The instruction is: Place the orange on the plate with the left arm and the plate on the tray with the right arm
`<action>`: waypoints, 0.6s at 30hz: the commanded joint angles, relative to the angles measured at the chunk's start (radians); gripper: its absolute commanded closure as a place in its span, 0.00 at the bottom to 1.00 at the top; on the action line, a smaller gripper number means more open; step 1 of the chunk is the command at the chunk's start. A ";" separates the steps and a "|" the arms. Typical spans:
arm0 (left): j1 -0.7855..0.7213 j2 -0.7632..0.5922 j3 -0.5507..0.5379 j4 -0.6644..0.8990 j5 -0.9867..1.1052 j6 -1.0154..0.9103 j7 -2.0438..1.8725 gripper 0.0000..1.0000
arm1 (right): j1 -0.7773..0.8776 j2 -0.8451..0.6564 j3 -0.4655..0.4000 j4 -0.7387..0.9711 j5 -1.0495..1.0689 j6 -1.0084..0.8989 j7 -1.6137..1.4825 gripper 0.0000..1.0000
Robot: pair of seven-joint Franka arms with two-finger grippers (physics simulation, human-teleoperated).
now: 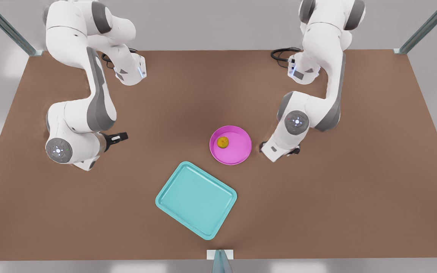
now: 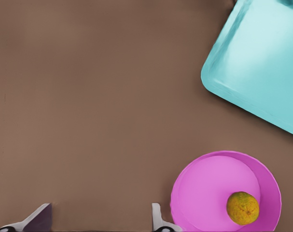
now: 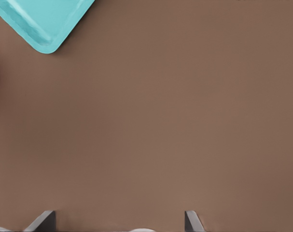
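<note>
The left fingers stand wide apart with nothing between them, only bare brown tabletop showing in the gap. Just beside one of these fingers, on its outer side, lies the pink plate, flat on the tabletop, its rim close to the fingertip; whether the two touch cannot be told. On the plate sits the orange, off centre, on the half of the dish turned away from the left fingers and near the rim there. Beyond the plate, farther from the fingers, lies the teal tray, also flat on the tabletop and set at a slant; a strip of brown tabletop separates its nearest edge from the plate, so the two are near but apart. In the front view this arm is the one on the front view's right, its hand low beside the plate. The right fingers are likewise spread wide and hold nothing, over open tabletop. A long stretch of bare surface lies ahead of them; only at the far end of it does one rounded corner of the tray appear, with a sliver of the plate's pink rim off to the side. This arm waits on the front view's left, well apart from plate, orange and tray.
</note>
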 commanded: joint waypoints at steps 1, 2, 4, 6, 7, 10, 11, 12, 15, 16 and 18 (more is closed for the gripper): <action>0.000 -0.017 0.182 0.090 -0.033 -0.476 0.268 0.00 | 0.038 -0.010 0.059 -0.121 0.150 0.333 0.358 0.00; 0.000 -0.017 0.251 0.105 -0.033 -0.479 0.268 0.00 | 0.044 -0.059 0.090 -0.273 0.152 0.508 0.380 0.00; 0.149 -0.099 0.191 0.104 -0.039 -0.488 0.270 0.00 | 0.044 -0.064 0.108 -0.424 0.254 0.720 0.387 0.00; 0.590 -0.219 -0.395 0.054 0.174 -0.375 0.265 0.00 | 0.043 -0.018 0.107 -0.436 0.373 0.730 0.387 0.00; 0.661 -0.252 -0.489 0.016 0.184 -0.275 0.271 0.00 | 0.043 0.009 0.105 -0.436 0.393 0.731 0.389 0.00; 0.659 -0.190 -0.482 0.065 0.173 -0.359 0.273 0.00 | 0.076 0.071 0.107 -0.419 0.440 0.745 0.400 0.00; 0.661 -0.187 -0.483 0.065 0.165 -0.405 0.273 0.00 | 0.099 0.095 0.107 -0.413 0.442 0.786 0.400 0.00; 0.661 -0.186 -0.483 0.065 0.164 -0.405 0.273 0.00 | 0.122 0.121 0.108 -0.398 0.454 0.822 0.400 0.00; 0.659 -0.192 -0.480 0.065 0.150 -0.435 0.262 0.00 | 0.182 0.175 0.113 -0.361 0.480 0.892 0.400 0.00; 0.659 -0.195 -0.479 0.065 0.148 -0.435 0.260 0.00 | 0.196 0.187 0.114 -0.344 0.482 0.894 0.400 0.00; 0.659 -0.202 -0.446 0.087 0.151 -0.473 0.263 0.00 | 0.198 0.215 0.130 -0.322 0.482 0.895 0.398 0.00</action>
